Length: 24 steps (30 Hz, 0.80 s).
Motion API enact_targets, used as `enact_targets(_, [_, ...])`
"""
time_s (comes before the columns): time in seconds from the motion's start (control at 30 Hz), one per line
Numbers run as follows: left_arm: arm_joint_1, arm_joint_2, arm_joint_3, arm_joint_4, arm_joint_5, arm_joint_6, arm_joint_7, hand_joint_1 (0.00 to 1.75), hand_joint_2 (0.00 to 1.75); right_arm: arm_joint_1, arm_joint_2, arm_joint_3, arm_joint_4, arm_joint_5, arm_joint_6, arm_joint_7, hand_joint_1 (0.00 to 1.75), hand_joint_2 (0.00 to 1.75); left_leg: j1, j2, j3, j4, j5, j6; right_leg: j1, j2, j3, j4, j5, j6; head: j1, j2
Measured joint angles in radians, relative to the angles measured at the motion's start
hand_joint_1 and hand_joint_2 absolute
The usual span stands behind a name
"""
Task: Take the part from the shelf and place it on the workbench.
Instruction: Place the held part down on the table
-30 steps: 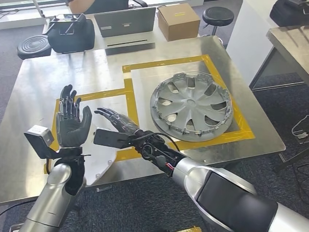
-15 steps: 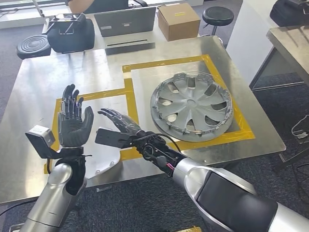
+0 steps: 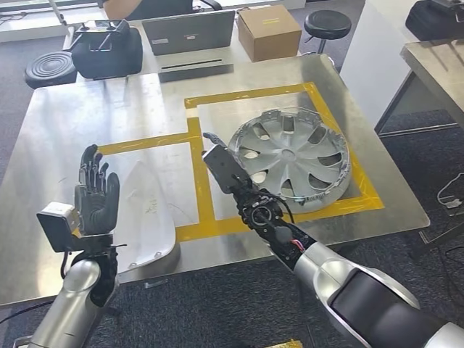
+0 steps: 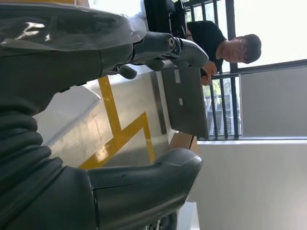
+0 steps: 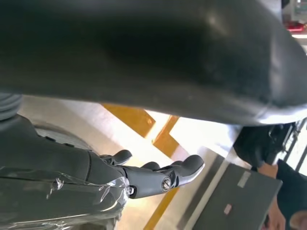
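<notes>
A pale, curved panel part (image 3: 139,206) lies flat on the metal workbench (image 3: 49,130), inside the left square of yellow tape. My left hand (image 3: 96,194) is raised upright to the left of it, fingers spread and holding nothing; its thumb (image 4: 145,187) and fingers (image 4: 170,48) stand wide apart in the left wrist view. My right hand (image 3: 223,165) hovers flat and empty over the right square, just left of a silver hubcap (image 3: 287,158). Its fingers (image 5: 163,177) are stretched out above the tape.
At the back of the bench stand a laptop (image 3: 188,32), a cardboard box (image 3: 268,30) and a black bag (image 3: 106,51). A stool (image 3: 326,24) and another table (image 3: 438,58) lie beyond. A person (image 4: 231,48) sits behind the laptop.
My right hand has swung right, from over the panel to beside the hubcap. My left hand has drawn back to the left. The panel now lies uncovered.
</notes>
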Motion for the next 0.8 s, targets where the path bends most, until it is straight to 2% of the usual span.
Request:
enact_targets(0.43, [0.040, 0.023, 0.000, -0.031, -0.010, -0.013, 0.007, 0.00, 0.00, 0.223, -0.187, -0.149, -0.439, 0.038, -0.110, 0.111, 0.00, 0.00, 0.000, 0.001, 0.000, 0.000, -0.002, 0.003, 0.000, 0.000, 0.001, -0.002, -0.001, 0.001, 0.001, 0.000])
enact_targets(0.8, [0.053, 0.028, 0.002, -0.055, -0.020, -0.014, 0.012, 0.00, 0.00, 0.311, -0.252, -0.217, -0.638, 0.051, -0.133, 0.126, 0.00, 0.00, 0.000, 0.001, 0.001, 0.000, -0.002, 0.003, 0.000, 0.000, 0.002, -0.002, -0.001, 0.001, 0.000, 0.000])
